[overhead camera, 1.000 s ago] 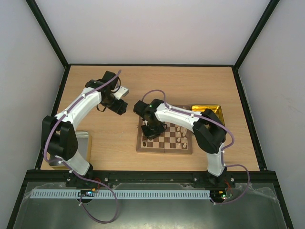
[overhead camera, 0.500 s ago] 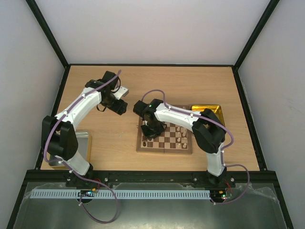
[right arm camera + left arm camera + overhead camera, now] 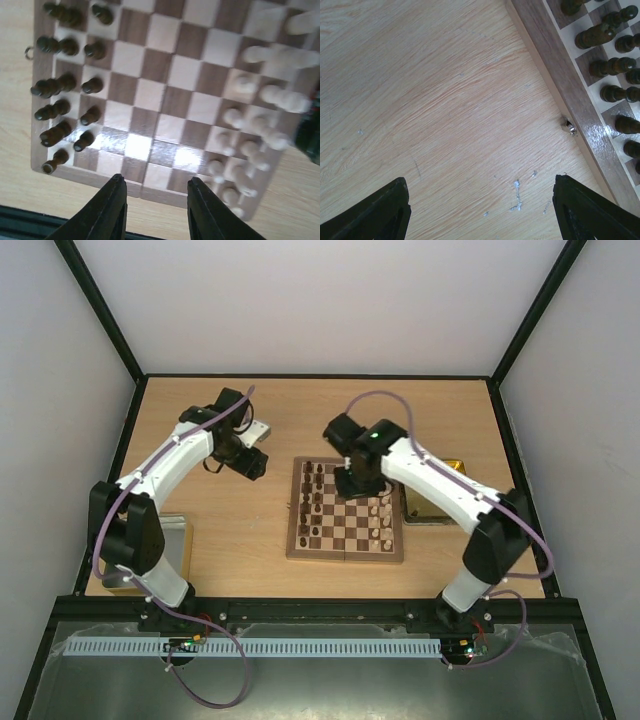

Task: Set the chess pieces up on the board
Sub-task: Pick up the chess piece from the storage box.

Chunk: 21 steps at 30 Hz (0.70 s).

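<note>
Your right gripper (image 3: 156, 182) has just left the 9 o'clock side of the board (image 3: 346, 554), where it sat low over the dark pieces (image 3: 313, 502) a second ago. It now hangs higher, over the middle columns in the board's 12 o'clock half. Its fingers are parted and nothing is between them.

The board lies flat on the desk (image 3: 250, 540), a little toward 3 o'clock from centre. The dark pieces stand in two columns along its 9 o'clock side and the pale pieces (image 3: 381, 518) in two columns along its 3 o'clock side. The middle squares are bare. In the right wrist view the pale side is blurred and the top of the board is cut off, so you cannot count whether every square in those columns is filled. Some dark pieces lean in that view, though this may be the camera angle.

The tray (image 3: 428, 512) sits just beside the board at 3 o'clock, mostly hidden under the right arm. You cannot see whether any pieces are left in it.

Your left gripper (image 3: 481, 190) has not moved. It hovers over bare desk at 10 o'clock from the board, just off the border, with its fingers wide apart and empty.

Judging by the empty gripper pulling away, a dark piece has probably just been placed. The next step is likely a reach toward the tray, or a check of the rows for gaps.
</note>
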Available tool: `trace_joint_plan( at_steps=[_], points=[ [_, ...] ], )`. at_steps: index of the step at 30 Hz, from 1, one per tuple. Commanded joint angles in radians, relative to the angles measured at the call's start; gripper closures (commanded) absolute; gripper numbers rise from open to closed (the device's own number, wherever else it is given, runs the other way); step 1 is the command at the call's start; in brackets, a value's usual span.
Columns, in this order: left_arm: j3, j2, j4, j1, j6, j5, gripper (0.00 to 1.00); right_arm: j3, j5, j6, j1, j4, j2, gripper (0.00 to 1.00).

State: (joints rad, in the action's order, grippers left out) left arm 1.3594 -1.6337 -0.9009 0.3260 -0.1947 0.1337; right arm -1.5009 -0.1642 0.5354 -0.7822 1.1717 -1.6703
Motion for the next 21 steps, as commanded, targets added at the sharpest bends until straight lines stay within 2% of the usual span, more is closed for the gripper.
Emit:
trace_joint_plan(
  at_steps=[1, 6, 11, 16, 21],
  points=[
    [0.055, -0.046, -0.023, 0.001, -0.004, 0.023, 0.22, 0.041, 0.112, 0.041, 0.076, 0.088, 0.086, 0.68],
    [0.094, -0.107, -0.032, 0.020, -0.005, 0.032, 0.22, 0.156, 0.171, 0.096, 0.305, 0.060, 0.206, 0.69],
    [0.122, -0.173, -0.045, 0.037, -0.004, 0.050, 0.22, 0.175, 0.243, 0.093, 0.557, 0.054, 0.246, 0.69],
    [0.153, -0.260, -0.060, 0.057, -0.002, 0.076, 0.23, 0.167, 0.282, 0.121, 0.610, 0.026, 0.192, 0.71],
    [0.183, -0.336, -0.075, 0.080, 0.001, 0.096, 0.23, 0.228, 0.246, 0.133, 0.667, -0.032, 0.154, 0.72]
  ],
)
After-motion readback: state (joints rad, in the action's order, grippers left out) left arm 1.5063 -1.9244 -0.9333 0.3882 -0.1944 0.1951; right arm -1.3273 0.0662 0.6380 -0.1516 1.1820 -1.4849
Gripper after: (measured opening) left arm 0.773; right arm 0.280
